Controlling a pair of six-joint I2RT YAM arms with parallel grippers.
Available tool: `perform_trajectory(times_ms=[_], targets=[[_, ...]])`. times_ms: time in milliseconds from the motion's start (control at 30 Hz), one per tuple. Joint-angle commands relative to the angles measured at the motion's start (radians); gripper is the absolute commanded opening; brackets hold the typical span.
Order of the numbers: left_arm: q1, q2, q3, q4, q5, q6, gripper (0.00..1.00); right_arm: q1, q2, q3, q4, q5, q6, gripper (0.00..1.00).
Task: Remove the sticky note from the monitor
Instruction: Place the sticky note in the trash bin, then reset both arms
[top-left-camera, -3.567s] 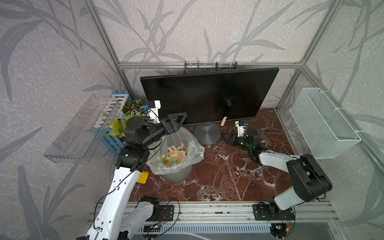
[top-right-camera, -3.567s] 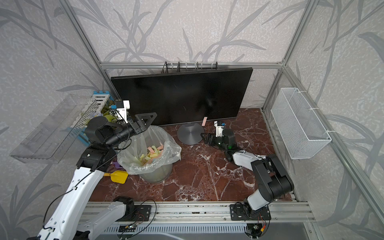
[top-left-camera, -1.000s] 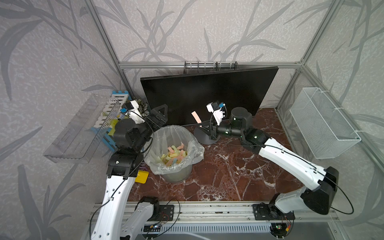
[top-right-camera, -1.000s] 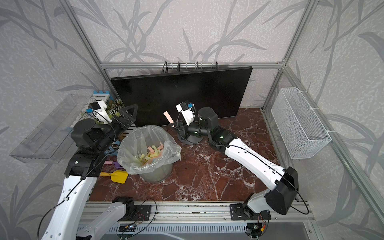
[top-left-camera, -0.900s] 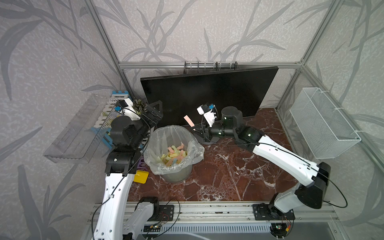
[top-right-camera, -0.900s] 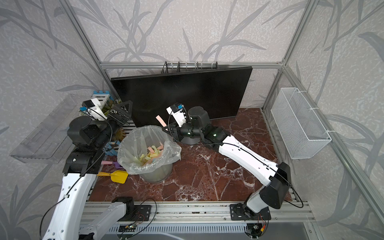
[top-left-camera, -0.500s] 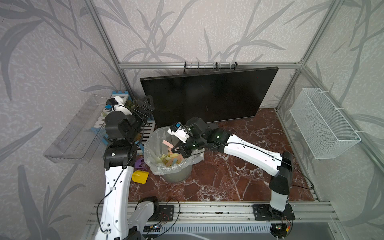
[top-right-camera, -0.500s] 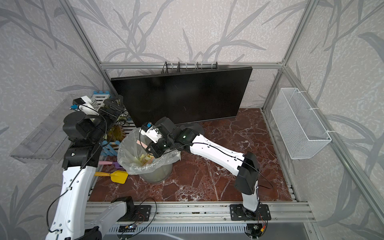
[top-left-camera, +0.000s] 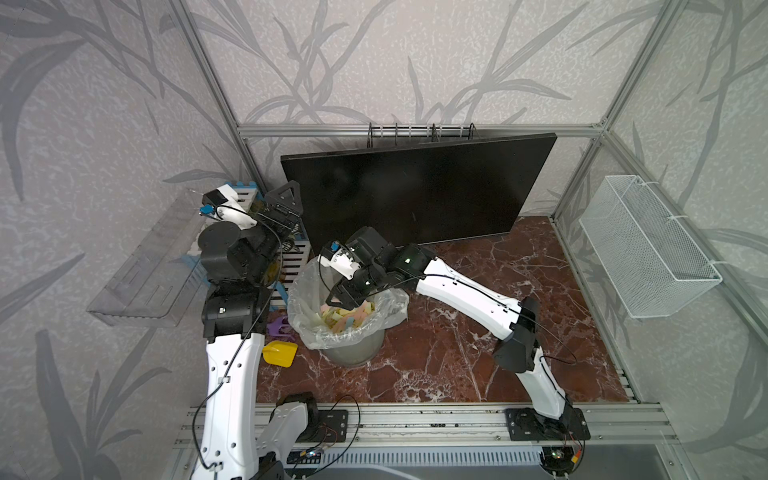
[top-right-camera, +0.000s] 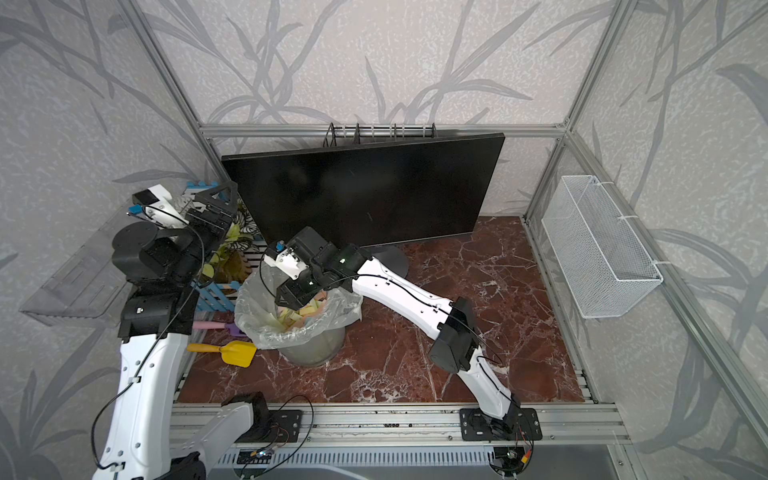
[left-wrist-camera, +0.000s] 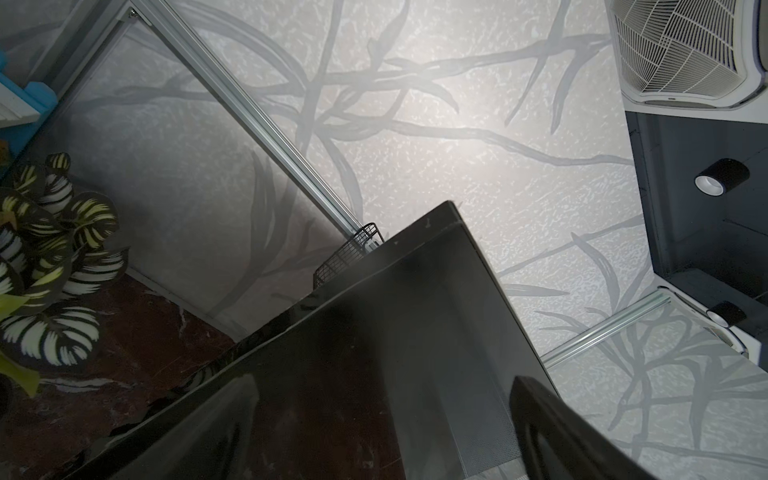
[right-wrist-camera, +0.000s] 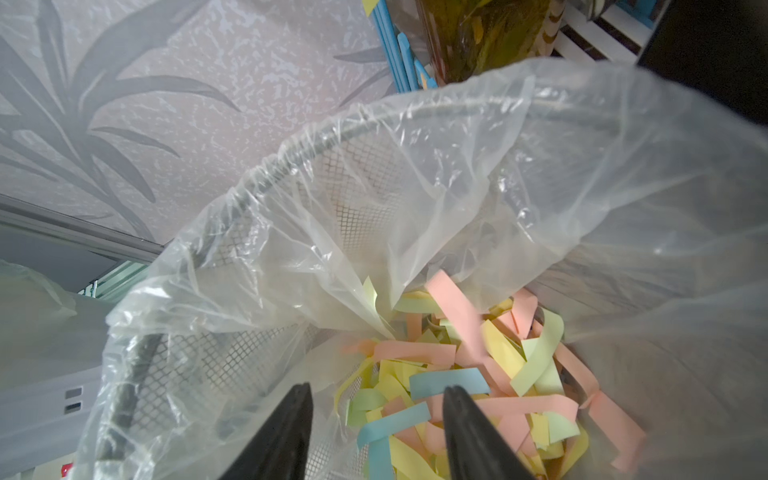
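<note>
The monitor (top-left-camera: 415, 195) is a wide, glossy black slab at upper centre. Right fingers (right-wrist-camera: 291, 432) stand spread above the bin's (top-left-camera: 353, 357) paper strips; left fingers (left-wrist-camera: 548, 424) are spread too.

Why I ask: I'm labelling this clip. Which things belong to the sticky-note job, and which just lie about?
Job: monitor, right gripper (open), lined bin, sticky notes inside it.
Lying about: yellow scoop, potted plant, white wire basket, clear shelf.

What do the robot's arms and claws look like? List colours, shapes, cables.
White shells, black joints and black cables on the left arm and right arm. Black, pointed fingers on the left claw and right claw. White wrist cameras with blue plugs; green light on right arm.
</note>
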Motion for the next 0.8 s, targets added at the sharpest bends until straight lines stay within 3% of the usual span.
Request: perform_trajectory(times_ms=[0,167,400,600,767], targets=[[0.009,-0.006,0.024,0.044,0.033,-0.009,1.00,0.006,0.002,0.077,-0.056,0.013,-0.011,0.61],[0.009,-0.005,0.029,0.052,0.041,-0.003,1.00,0.007,-0.009,0.132,-0.075,0.018,-0.015,0.64],[0.005,-0.004,0.047,0.039,0.084,0.056,1.00,-0.004,-0.136,0.102,-0.070,0.067,-0.026,0.68],[-0.024,0.004,0.058,-0.017,0.104,0.130,1.00,-0.050,-0.254,-0.020,-0.053,0.127,-0.023,0.70],[-0.067,0.015,0.077,-0.115,0.084,0.220,1.00,-0.127,-0.387,-0.233,0.026,0.138,0.003,0.70]])
